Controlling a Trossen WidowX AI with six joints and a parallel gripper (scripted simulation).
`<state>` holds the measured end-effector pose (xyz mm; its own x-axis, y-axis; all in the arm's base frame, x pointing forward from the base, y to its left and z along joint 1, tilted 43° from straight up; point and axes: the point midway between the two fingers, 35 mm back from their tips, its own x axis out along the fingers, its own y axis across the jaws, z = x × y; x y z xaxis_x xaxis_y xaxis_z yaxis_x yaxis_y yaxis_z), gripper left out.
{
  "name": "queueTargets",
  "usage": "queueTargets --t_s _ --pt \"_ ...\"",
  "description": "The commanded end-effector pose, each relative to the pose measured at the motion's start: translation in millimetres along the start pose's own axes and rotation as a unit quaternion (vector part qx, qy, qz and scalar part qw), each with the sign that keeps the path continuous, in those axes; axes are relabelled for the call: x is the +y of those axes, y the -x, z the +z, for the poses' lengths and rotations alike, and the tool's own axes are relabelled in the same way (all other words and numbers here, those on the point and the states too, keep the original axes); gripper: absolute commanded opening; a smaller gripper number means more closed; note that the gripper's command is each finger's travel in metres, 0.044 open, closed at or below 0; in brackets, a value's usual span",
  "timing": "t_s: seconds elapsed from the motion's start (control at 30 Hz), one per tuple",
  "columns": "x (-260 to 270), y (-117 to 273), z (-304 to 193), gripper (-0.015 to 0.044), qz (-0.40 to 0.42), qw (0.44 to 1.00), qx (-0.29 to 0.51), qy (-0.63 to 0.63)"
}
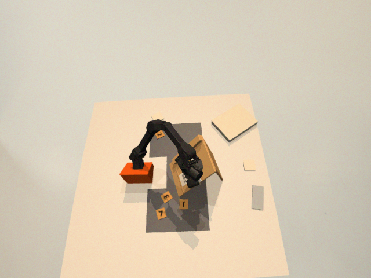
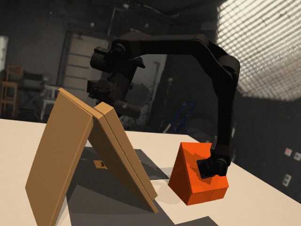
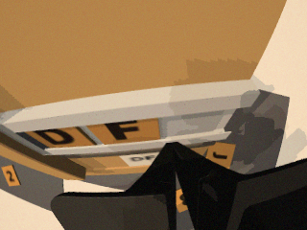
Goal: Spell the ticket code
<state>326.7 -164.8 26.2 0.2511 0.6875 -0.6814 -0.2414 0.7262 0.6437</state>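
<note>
The tan board (image 1: 206,158) (image 2: 59,155) (image 3: 144,48) leans like an easel. Its pale rail (image 3: 201,98) holds a D tile (image 3: 76,143) at left and an F tile (image 3: 150,136) beside it, a narrow gap between them; the rail's right part is bare. The ticket (image 1: 182,179) (image 3: 130,160) below reads "DF", the rest hidden by the fingers. My gripper (image 3: 172,148) is shut and empty, in front of the board near the rail's lower edge. On the dark mat lie a J-like tile (image 1: 180,207) (image 2: 97,164) (image 3: 226,149), a 3-like tile (image 1: 170,196), a 7-like tile (image 1: 158,216) and a 2 tile (image 1: 156,136) (image 3: 7,170).
The orange base block (image 1: 137,176) (image 2: 179,170) stands left of the board in the top view. A large cream slab (image 1: 235,121) lies at the back right. A small cream block (image 1: 249,164) and a grey strip (image 1: 257,197) lie at the right. Another pale piece (image 1: 156,116) lies behind the arm.
</note>
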Motion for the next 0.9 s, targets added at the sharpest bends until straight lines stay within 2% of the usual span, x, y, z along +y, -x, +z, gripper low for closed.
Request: queueTargets --t_s 0.0,0.87 --pt "-0.2 -1.0 2.2 0.0 0.0 1.0 -0.002 -0.001" --pt "-0.3 -10.7 10.9 0.0 0.0 1.0 -0.003 -0.001"
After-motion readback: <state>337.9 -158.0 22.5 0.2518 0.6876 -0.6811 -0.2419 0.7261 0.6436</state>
